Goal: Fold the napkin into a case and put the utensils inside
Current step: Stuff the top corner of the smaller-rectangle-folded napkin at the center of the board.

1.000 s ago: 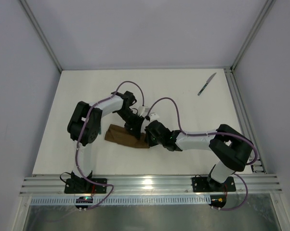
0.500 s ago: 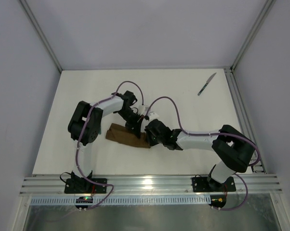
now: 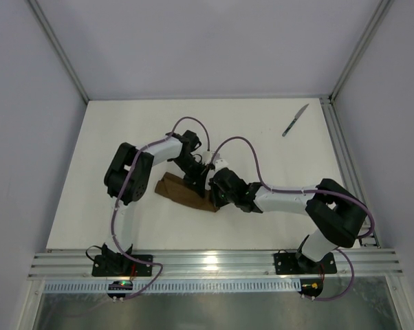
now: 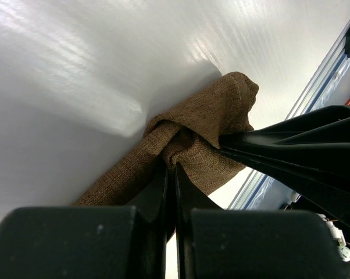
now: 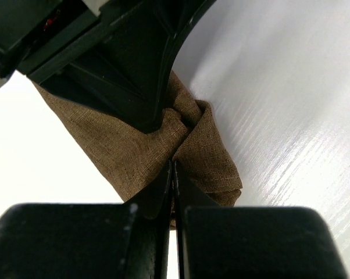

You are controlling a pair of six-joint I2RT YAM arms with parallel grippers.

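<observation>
Now napkin (image 3: 176, 192) lies bunched btw L pincer (image 4: 170, 167) & R pincer (image 5: 172, 164), each clamped shut, seemingly pinching a fold.

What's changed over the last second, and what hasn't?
The left hand closed onto the bunched end of the napkin, and its arm swung slightly right, shifting the cloth rightward with it. The right hand stayed shut on that same end. The knife stayed at the far right.
</observation>
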